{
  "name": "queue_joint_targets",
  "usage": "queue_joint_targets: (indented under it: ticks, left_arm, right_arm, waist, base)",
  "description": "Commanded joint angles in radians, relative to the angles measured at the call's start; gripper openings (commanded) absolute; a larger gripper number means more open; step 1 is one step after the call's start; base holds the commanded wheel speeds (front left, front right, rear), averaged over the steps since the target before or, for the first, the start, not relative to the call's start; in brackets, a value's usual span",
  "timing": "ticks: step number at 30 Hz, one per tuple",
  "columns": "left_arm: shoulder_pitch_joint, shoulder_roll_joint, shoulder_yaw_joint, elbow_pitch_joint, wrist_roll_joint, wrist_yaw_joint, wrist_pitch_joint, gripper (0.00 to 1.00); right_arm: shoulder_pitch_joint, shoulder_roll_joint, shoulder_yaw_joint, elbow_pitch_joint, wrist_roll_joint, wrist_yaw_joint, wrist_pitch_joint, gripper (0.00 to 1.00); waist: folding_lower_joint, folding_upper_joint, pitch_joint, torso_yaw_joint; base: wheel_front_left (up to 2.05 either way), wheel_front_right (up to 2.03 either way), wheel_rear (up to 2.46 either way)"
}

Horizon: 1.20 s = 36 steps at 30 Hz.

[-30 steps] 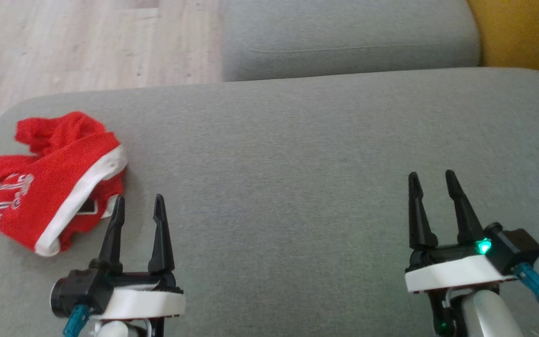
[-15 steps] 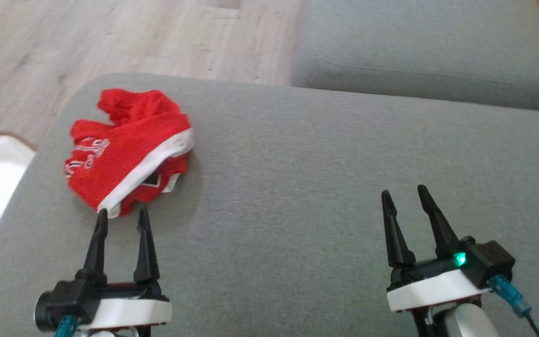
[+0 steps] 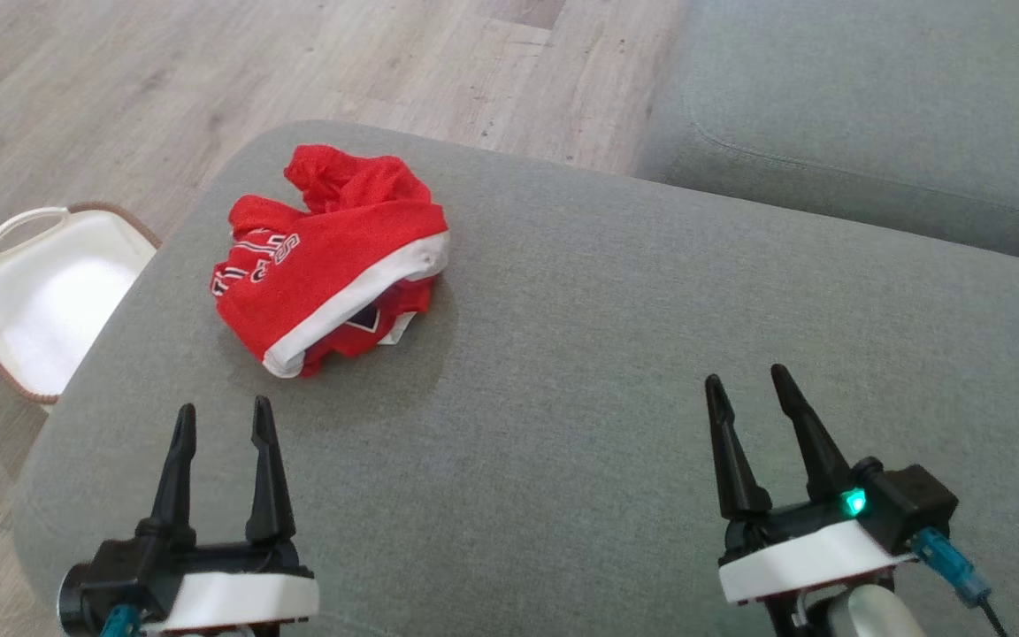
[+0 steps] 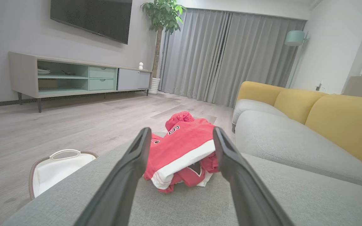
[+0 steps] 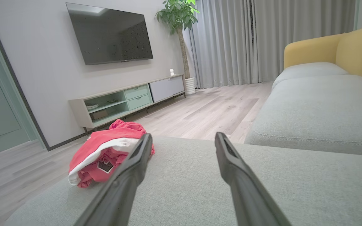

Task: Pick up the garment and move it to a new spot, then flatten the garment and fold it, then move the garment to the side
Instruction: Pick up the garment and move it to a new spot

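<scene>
Grey sofa cushion [image 3: 607,354], carrying everything. Just off left edge, lower down: white basket [image 3: 58,292]. Near far left corner of cushion: red garment [image 3: 333,257], crumpled in heap, white band showing, untouched.

By look of it, nothing of task done yet: pick-up, move, flattening, folding, setting aside all left.

Near front edge, low over cushion: left claw [image 3: 222,407], jaws apart, empty, aimed at heap, short of it. Right claw [image 3: 745,376], jaws apart, empty, well apart from garment.
</scene>
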Motion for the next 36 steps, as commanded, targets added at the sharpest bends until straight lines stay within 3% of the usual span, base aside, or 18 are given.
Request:
queue_joint_targets:
  ticks: [1, 14, 19, 24, 28, 36]
  left_arm:
    - [-0.026, -0.001, 0.036, -0.038, 0.01, 0.004, -0.01, 1.0]
    - [-0.031, -0.001, 0.078, -0.043, 0.015, -0.014, -0.01, 1.0]
    - [-0.079, 0.021, 0.101, -0.04, 0.081, -0.034, -0.01, 1.0]
    - [-0.213, 0.115, 0.101, 0.031, 0.093, -0.079, -0.006, 1.0]
    - [-0.384, 0.226, 0.038, 0.122, 0.056, -0.101, 0.09, 1.0]
    - [-0.74, 0.432, -0.223, 0.327, -0.182, -0.104, 0.352, 1.0]
  right_arm:
    - [-0.028, -0.003, 0.029, -0.028, 0.003, 0.008, -0.01, 1.0]
    - [-0.037, -0.003, 0.046, -0.029, 0.009, 0.008, -0.01, 1.0]
    - [-0.06, -0.003, 0.034, -0.046, -0.009, 0.008, -0.01, 1.0]
    - [-0.095, -0.003, 0.023, -0.059, -0.051, 0.008, -0.01, 1.0]
    - [-0.123, -0.003, 0.009, -0.083, -0.072, 0.008, -0.01, 1.0]
    - [-0.183, -0.003, -0.015, -0.124, -0.128, 0.008, -0.01, 1.0]
  waist:
    - [0.0001, 0.0, -0.002, 0.008]
    - [0.0001, 0.0, 0.017, 0.003]
    - [0.0001, 0.0, 0.065, -0.024]
    - [0.0001, 0.0, 0.127, -0.056]
    - [0.0001, 0.0, 0.188, -0.08]
    - [0.0001, 0.0, 0.311, -0.141]
  base:
    - [0.0, 0.0, 0.0]
    - [0.0, 0.0, 0.0]
    - [0.0, 0.0, 0.0]
    - [0.0, 0.0, 0.0]
    - [0.0, 0.0, 0.0]
    - [0.0, 0.0, 0.0]
